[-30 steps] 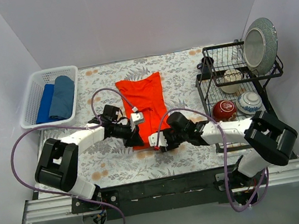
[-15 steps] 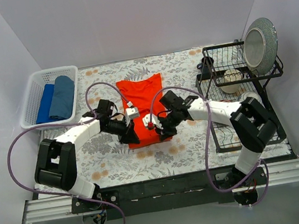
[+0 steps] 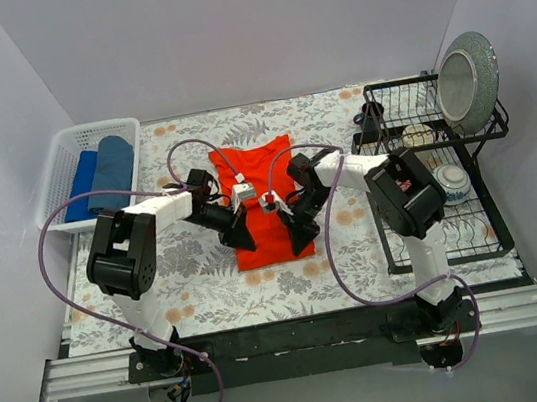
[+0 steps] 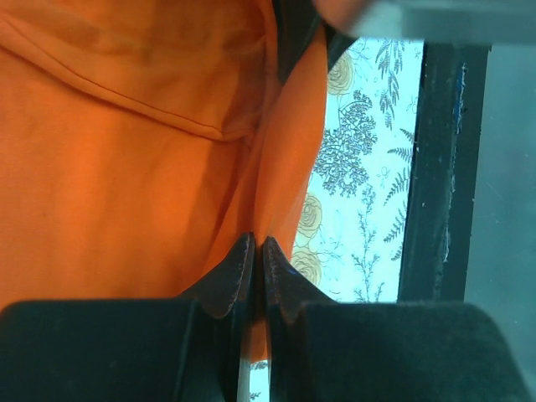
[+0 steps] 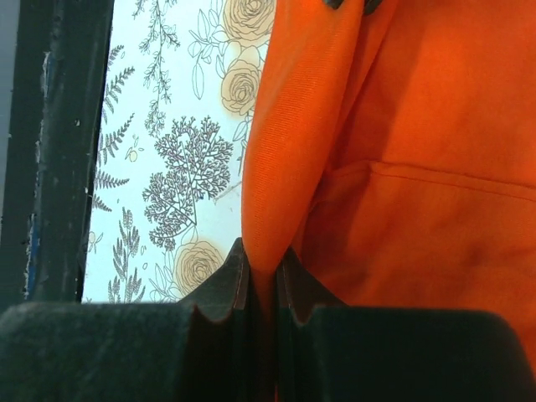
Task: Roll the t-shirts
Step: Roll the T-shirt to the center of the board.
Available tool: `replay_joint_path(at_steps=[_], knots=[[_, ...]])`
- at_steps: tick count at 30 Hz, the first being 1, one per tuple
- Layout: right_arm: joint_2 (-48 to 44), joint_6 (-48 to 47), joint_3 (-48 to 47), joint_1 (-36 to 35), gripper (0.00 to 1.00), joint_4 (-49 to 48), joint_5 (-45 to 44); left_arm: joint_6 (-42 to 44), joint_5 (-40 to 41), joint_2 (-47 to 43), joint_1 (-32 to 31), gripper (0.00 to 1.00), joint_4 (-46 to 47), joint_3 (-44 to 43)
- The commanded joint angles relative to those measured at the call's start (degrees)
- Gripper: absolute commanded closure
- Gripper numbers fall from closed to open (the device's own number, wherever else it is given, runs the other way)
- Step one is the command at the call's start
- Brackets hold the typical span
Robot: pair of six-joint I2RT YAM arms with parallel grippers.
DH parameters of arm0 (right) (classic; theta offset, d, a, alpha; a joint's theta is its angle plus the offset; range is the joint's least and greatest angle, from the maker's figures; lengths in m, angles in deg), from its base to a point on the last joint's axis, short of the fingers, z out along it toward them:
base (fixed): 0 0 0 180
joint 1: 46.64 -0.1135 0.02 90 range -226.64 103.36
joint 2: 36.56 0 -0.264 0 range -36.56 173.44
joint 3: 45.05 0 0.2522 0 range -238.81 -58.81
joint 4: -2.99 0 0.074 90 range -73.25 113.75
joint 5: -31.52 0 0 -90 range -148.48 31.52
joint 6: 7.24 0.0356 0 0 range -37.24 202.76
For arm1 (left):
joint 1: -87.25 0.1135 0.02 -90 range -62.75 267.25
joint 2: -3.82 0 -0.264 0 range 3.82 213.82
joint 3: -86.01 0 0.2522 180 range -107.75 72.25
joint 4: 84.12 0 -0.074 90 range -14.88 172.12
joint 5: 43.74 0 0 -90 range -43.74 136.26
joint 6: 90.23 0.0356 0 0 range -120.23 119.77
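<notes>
The orange-red t-shirt [image 3: 261, 202] lies on the flowered tablecloth at the middle of the table. My left gripper [image 3: 240, 238] is shut on its left lower edge; the left wrist view shows the fabric [image 4: 126, 167] pinched between the fingertips [image 4: 237, 268]. My right gripper [image 3: 297, 237] is shut on its right lower edge, with a fold of the shirt [image 5: 419, 167] caught between the jaws. Both hold the shirt's near end. Two blue t-shirts, royal blue [image 3: 80, 185] and teal-blue [image 3: 113, 172], lie rolled in the white basket [image 3: 56, 164].
A black dish rack [image 3: 384, 158] stands at the right with a grey plate [image 3: 467, 82], bowls [image 3: 451, 182] and cups. The white basket sits at the far left. The black table edge [image 4: 435, 167] shows in both wrist views.
Both grippers have stayed at the shirt's near end. The shirt's lower part is not yet folded over itself.
</notes>
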Motion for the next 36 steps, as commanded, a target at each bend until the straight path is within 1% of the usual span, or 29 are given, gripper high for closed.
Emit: replay_joint_path(at_steps=[1,7,8,9,10,12,13,14,16,17,18,19,20,21,23,24,25,26,27,28,29,33,34,36], knots=[[5.29,-3.9,-4.04,2.52,0.99,12.92,-1.66,3.27,2.32,1.43,2.28,1.0,-2.6,-2.64],[14.25,-8.02,-13.88,3.32,0.99,22.15,-1.57,4.33,3.46,3.9,2.89,1.0,-2.34,-3.08],[15.32,-8.47,-14.94,3.32,0.99,23.12,-1.66,4.15,3.99,4.16,2.98,0.91,-1.9,-2.99],[16.37,-8.91,-17.03,3.32,0.99,24.69,-1.83,2.67,7.3,3.82,3.16,0.81,-0.42,-2.64],[18.56,-7.78,-17.66,3.4,0.99,24.71,-2.18,-0.83,8.64,3.29,3.25,0.74,3.69,-2.03],[20.07,-6.9,-18.98,3.49,0.99,24.8,-2.45,-1.12,10.75,0.84,4.21,0.71,5.74,-1.24],[21.21,-6.54,-19.34,3.58,0.99,24.8,-2.54,-3.39,12.07,-0.65,4.39,0.67,8.36,-1.06],[21.65,-5.58,-19.69,3.58,0.99,24.8,-2.62,-6.8,13.73,-4.06,4.3,0.65,10.56,-0.36],[23.4,-4.26,-20.83,3.75,0.99,24.88,-2.36,-7.72,16.55,-8.47,4.3,0.6,15.22,1.92],[24.03,-2.78,-21.27,3.76,0.99,24.8,-2.19,-8.41,17.95,-10.49,3.95,0.5,16.9,2.97],[24.73,-1.72,-21.8,3.84,0.99,24.8,-1.66,-8.59,20.06,-15.38,3.08,0.43,19.0,5.77],[26.13,-0.75,-22.85,3.93,0.99,24.88,-1.31,-7.9,21.38,-17.43,2.29,0.42,21.28,7.19],[26.84,-0.04,-23.46,3.93,0.99,24.88,-1.05,-6.33,20.96,-19.89,1.76,0.41,21.83,8.59],[27.28,0.48,-23.91,3.93,0.99,24.88,-0.96,-3.7,20.78,-24.0,0.19,0.41,22.27,10.44],[28.69,0.58,-25.74,3.49,0.99,24.8,-2.0,-2.1,21.3,-28.51,-2.1,0.41,24.99,15.62],[29.04,1.1,-26.45,3.14,0.99,24.71,-3.84,0.0,21.39,-30.44,-5.16,0.4,27.09,17.38],[30.17,2.06,-27.33,2.71,0.99,24.45,-4.73,0.8,21.57,-34.03,-6.67,0.4,28.24,20.97],[30.71,2.94,-28.99,2.53,0.99,24.27,-5.52,1.33,22.7,-35.2,-8.42,0.39,29.38,22.57],[31.49,3.65,-29.97,2.35,0.99,24.88,-6.13,1.77,23.32,-36.51,-11.66,0.39,31.74,23.98],[32.37,3.91,-30.32,2.09,0.99,24.88,-6.31,2.3,23.68,-37.92,-13.0,0.39,32.46,25.38],[32.47,3.83,-30.5,2.0,0.99,24.88,-6.58,2.74,24.29,-38.37,-15.54,0.39,32.99,27.14],[32.73,3.48,-31.2,1.21,0.99,24.71,-7.81,3.0,28.58,-38.81,-20.03,0.39,36.68,31.19],[33.17,3.91,-31.55,1.03,0.99,24.8,-7.9,3.44,29.47,-38.81,-20.65,0.39,38.95,31.98],[33.7,4.27,-31.99,0.94,0.99,24.8,-8.07,4.58,30.27,-38.38,-21.62,0.39,40.2,34.35]])
